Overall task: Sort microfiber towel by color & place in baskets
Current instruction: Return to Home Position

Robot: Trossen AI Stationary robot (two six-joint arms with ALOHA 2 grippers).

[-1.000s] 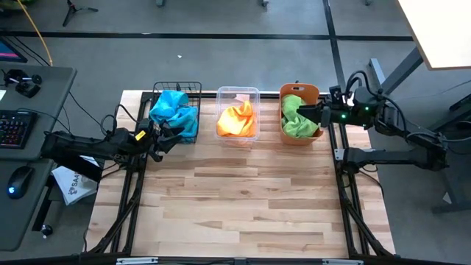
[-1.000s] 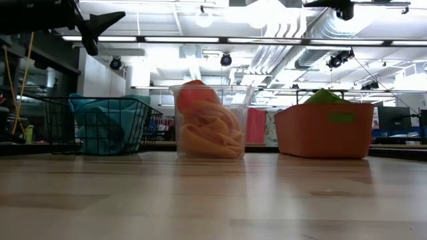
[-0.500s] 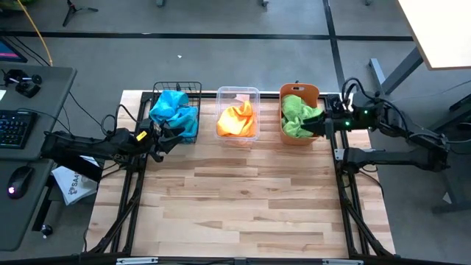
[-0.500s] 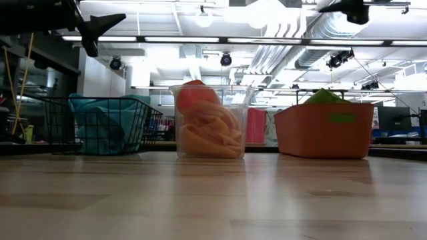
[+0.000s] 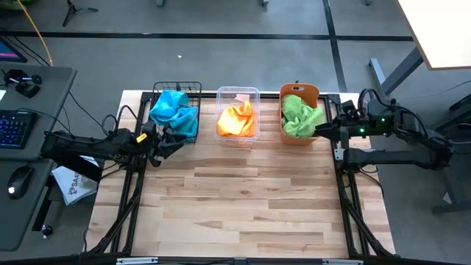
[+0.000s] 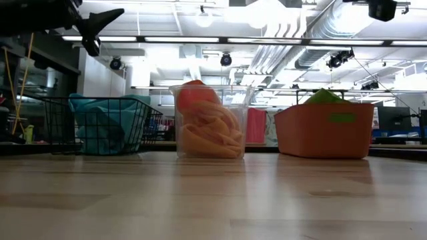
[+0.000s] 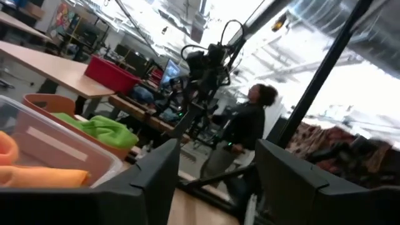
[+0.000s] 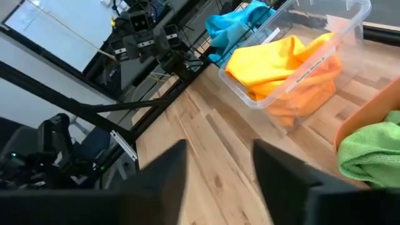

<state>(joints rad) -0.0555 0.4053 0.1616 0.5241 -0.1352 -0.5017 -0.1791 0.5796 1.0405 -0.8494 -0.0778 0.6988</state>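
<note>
Three baskets stand in a row along the table's far edge. The black wire basket (image 5: pixel 176 110) holds a turquoise towel (image 5: pixel 171 107). An orange towel (image 5: pixel 236 118) lies in the clear tub (image 5: pixel 238 94), and a green towel (image 5: pixel 297 116) is heaped in the orange bin (image 5: pixel 299 138). My left gripper (image 5: pixel 171 142) hovers open just in front of the wire basket, and its fingers (image 7: pixel 156 181) hold nothing. My right gripper (image 5: pixel 319 131) hangs open beside the bin's right wall, raised above the table, also with nothing in it (image 8: pixel 219 181).
The wooden tabletop (image 5: pixel 243 199) stretches in front of the baskets. A desk with keyboard (image 5: pixel 15 129) and mouse (image 5: pixel 20 179) stands to the left. A person (image 7: pixel 247 128) is in the room beyond the table's right side.
My right gripper has drawn back from above the green towel in the orange bin toward the table's right edge and slightly toward the near edge. The towels and baskets have stayed as they were.
</note>
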